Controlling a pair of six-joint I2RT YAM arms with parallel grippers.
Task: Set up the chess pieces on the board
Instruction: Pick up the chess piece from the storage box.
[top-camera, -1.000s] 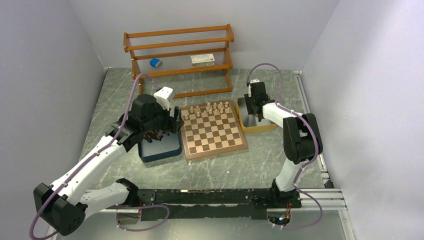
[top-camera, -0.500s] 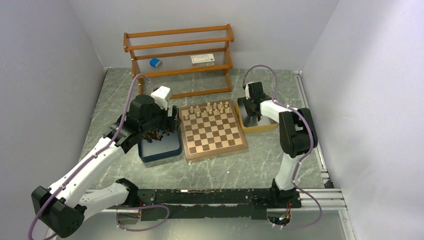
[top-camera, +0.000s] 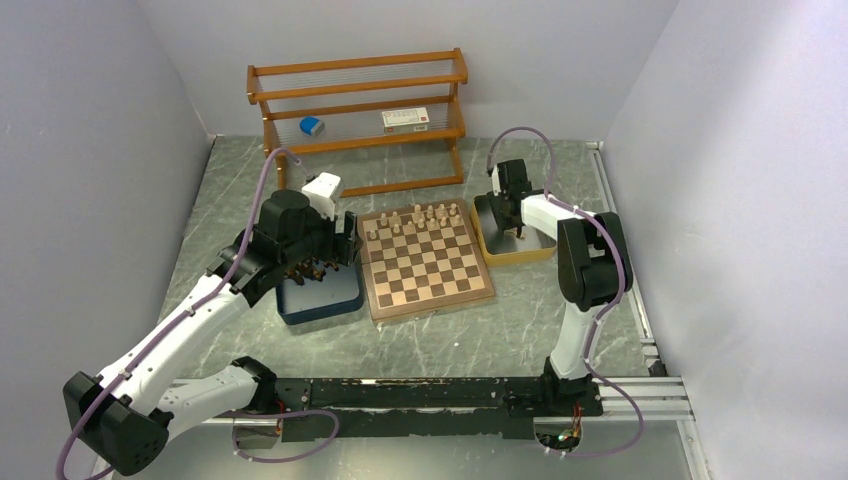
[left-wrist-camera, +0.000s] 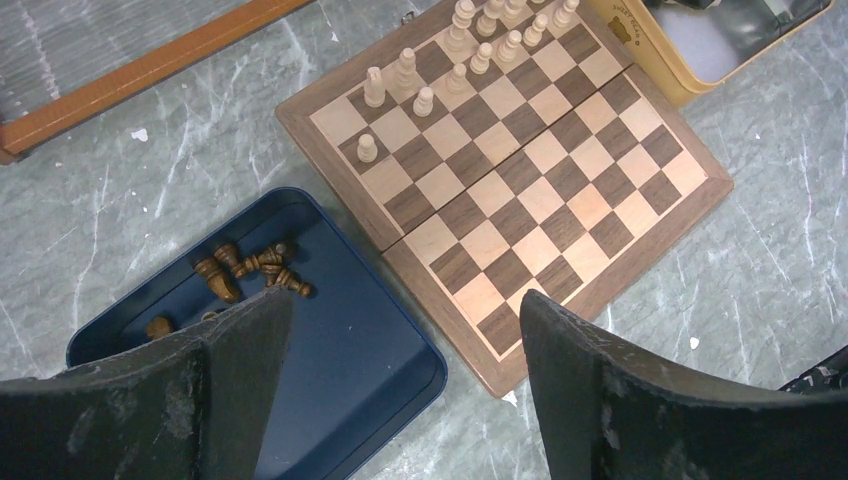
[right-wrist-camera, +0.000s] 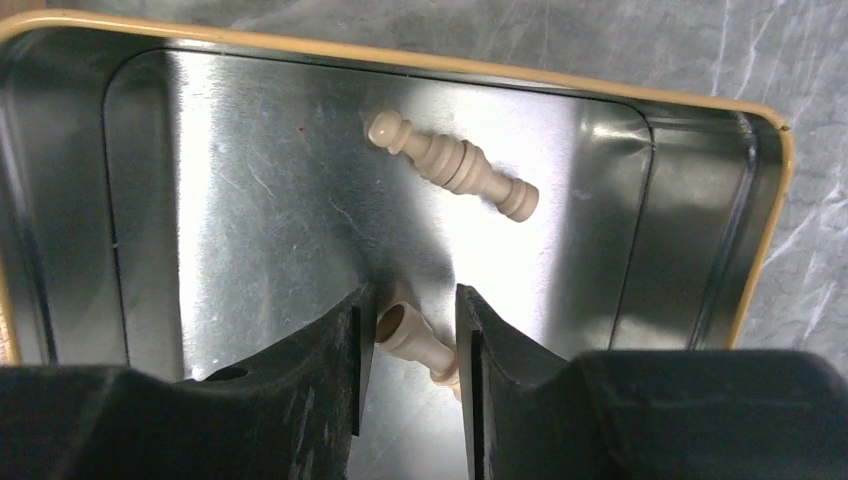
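The board (top-camera: 425, 262) lies mid-table with several cream chess pieces (top-camera: 420, 215) on its far rows, which also show in the left wrist view (left-wrist-camera: 405, 75). Dark chess pieces (left-wrist-camera: 245, 270) lie heaped in the navy tray (left-wrist-camera: 350, 340). My left gripper (left-wrist-camera: 400, 305) hangs open and empty above the gap between that tray and the board (left-wrist-camera: 560, 190). My right gripper (right-wrist-camera: 412, 300) is down in the yellow tray (right-wrist-camera: 400, 60), its fingers narrowed around a cream piece (right-wrist-camera: 410, 335) that lies on the tray floor between them, not yet gripped. Another cream piece (right-wrist-camera: 455, 165) lies loose farther in.
A wooden rack (top-camera: 360, 110) stands at the back, holding a blue object (top-camera: 312, 125) and a white box (top-camera: 404, 118). The navy tray (top-camera: 320, 295) sits left of the board and the yellow tray (top-camera: 515, 255) right of it. Grey walls enclose the table.
My right gripper has shifted a little inside the yellow tray and its jaws have narrowed around the cream piece. The left arm has barely moved.
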